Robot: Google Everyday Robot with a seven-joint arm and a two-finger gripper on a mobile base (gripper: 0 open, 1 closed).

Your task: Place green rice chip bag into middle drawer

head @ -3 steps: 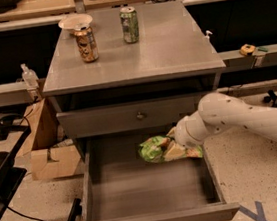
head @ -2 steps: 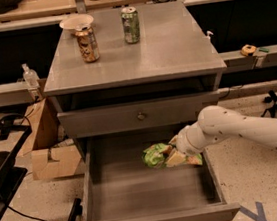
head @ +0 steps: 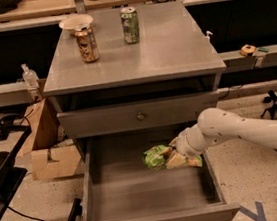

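The green rice chip bag [head: 158,157] is a crinkly bright-green bag with tan chip pictures. It hangs low inside the open middle drawer [head: 139,195], at its back right, close to the drawer floor. My gripper [head: 178,154] reaches in from the right over the drawer's right wall and is opening at the bag's right end. The white arm [head: 242,132] hides most of the gripper's body. I cannot tell whether the bag touches the drawer floor.
The upper grey drawer [head: 139,116] is closed above the open one. On the cabinet top stand a green soda can [head: 130,25], a brown can [head: 86,43] and a white bowl [head: 75,22]. A cardboard box [head: 48,154] and black equipment [head: 1,184] stand at the left.
My gripper has carried the bag down and slightly right, deeper into the open middle drawer. The cans, the bowl and both drawers have not moved.
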